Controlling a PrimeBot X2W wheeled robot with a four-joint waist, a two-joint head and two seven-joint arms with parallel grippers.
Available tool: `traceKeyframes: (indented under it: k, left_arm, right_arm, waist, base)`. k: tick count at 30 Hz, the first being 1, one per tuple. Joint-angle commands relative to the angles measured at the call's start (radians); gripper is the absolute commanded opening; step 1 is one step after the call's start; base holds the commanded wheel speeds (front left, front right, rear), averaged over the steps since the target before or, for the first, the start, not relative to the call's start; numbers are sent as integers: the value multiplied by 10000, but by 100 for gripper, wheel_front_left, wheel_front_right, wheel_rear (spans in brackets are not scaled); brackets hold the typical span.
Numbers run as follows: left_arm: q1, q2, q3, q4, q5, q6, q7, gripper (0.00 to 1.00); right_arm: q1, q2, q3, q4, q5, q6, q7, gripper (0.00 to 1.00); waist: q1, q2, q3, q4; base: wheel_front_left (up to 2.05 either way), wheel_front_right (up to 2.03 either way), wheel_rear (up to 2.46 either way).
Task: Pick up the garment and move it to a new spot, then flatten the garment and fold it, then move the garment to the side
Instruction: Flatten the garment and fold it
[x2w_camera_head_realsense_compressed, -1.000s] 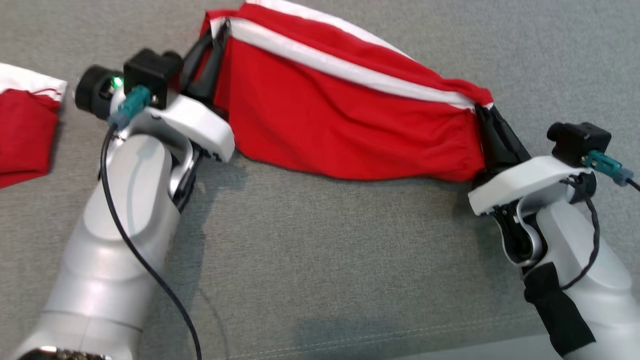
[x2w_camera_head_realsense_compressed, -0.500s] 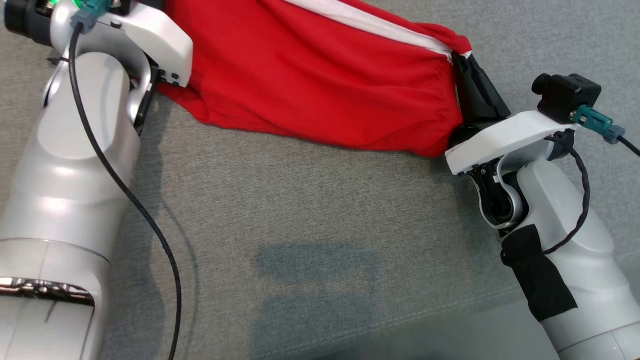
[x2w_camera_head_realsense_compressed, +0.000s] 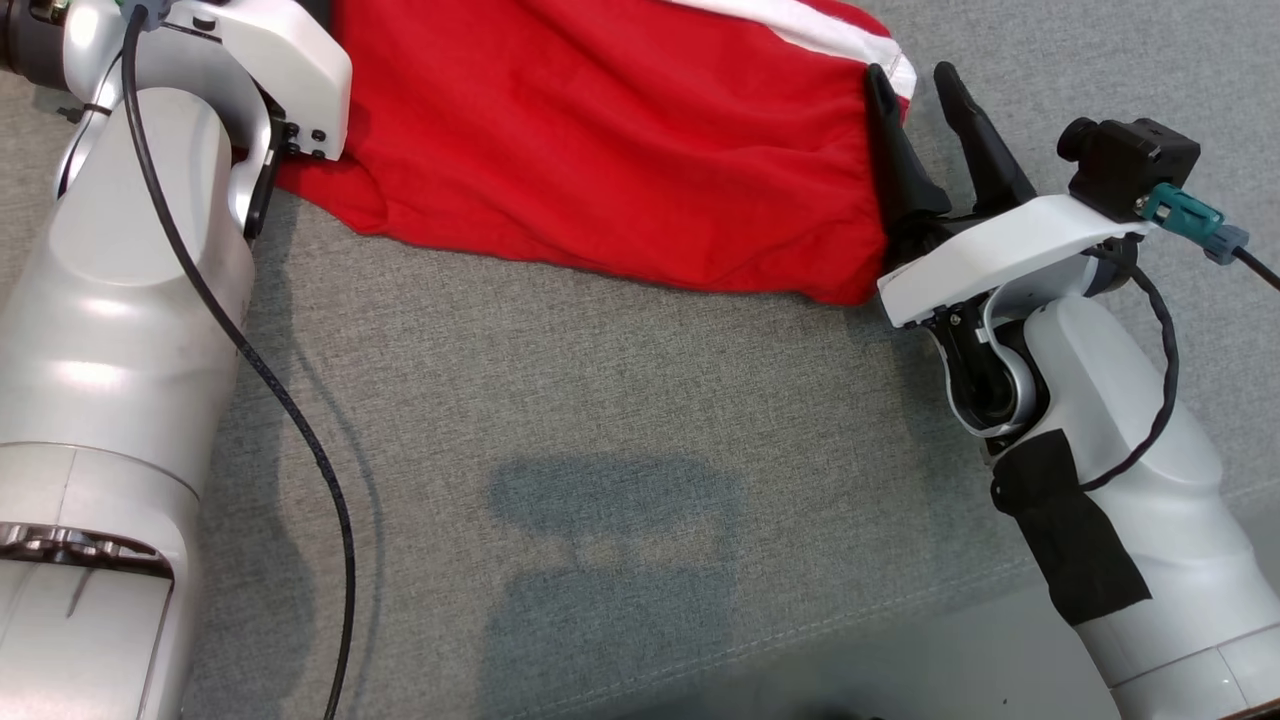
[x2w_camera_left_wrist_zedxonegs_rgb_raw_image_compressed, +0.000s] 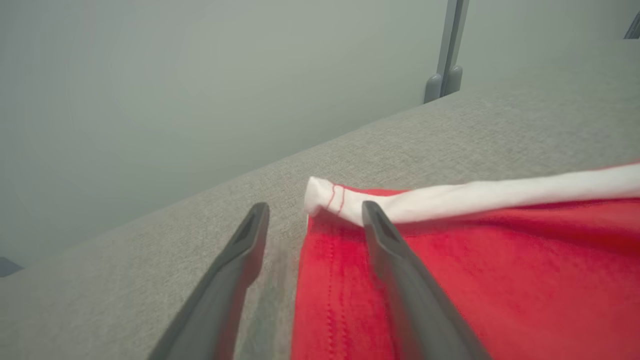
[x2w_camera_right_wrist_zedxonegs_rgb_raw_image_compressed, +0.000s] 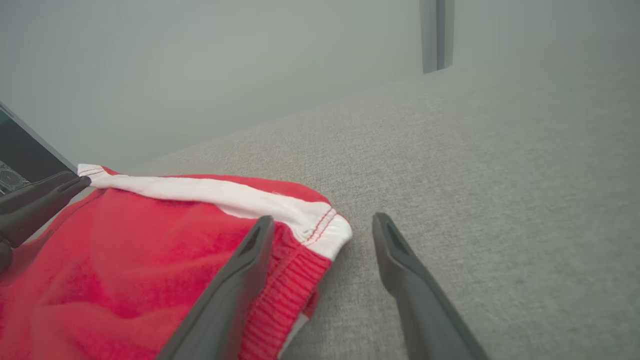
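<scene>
Seeing a red cloth garment with white trim (x2w_camera_head_realsense_compressed: 620, 150) spread over the far part of the grey woven surface (x2w_camera_head_realsense_compressed: 600, 420). Got left gripper (x2w_camera_left_wrist_zedxonegs_rgb_raw_image_compressed: 315, 207) at its left corner, right gripper (x2w_camera_head_realsense_compressed: 910, 72) at its right, both gaping, gripping nothing.

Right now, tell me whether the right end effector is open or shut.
Open: the right end effector holds its fingers apart astride a corner of the red garment.
</scene>
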Motion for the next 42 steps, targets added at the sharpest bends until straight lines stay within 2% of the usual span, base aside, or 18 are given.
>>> traceKeyframes:
  k: [1, 7, 22, 32, 42]
  left_arm:
    - [-108, 281, 176, -166, -102, 162, -46, 100]
    - [442, 173, 173, -621, -225, 219, -46, 100]
    - [3425, -130, 953, -2162, -1125, 309, -46, 100]
    - [4762, -187, 1558, -2205, -1433, 386, -46, 100]
    - [4909, 218, 2426, -2167, -1670, 818, -46, 100]
  right_arm:
    - [70, 64, -18, -227, -196, 42, -134, 100]
    - [410, 65, -556, -587, -953, 42, -134, 100]
    - [2318, -152, -1922, -1724, -2676, 42, -134, 100]
    - [3232, -177, -2084, -2177, -3088, 42, -134, 100]
    - [3699, -120, -1822, -2854, -3110, 42, -134, 100]
  waist:
    - [0, 0, -94, 55]
    - [0, 0, -486, 216]
    - [0, 0, -2207, 531]
    - [0, 0, -2941, 178]
    - [0, 0, -2647, -542]
  base:
    - [0, 0, 0]
    - [0, 0, 0]
    - [0, 0, 0]
    - [0, 0, 0]
    - [0, 0, 0]
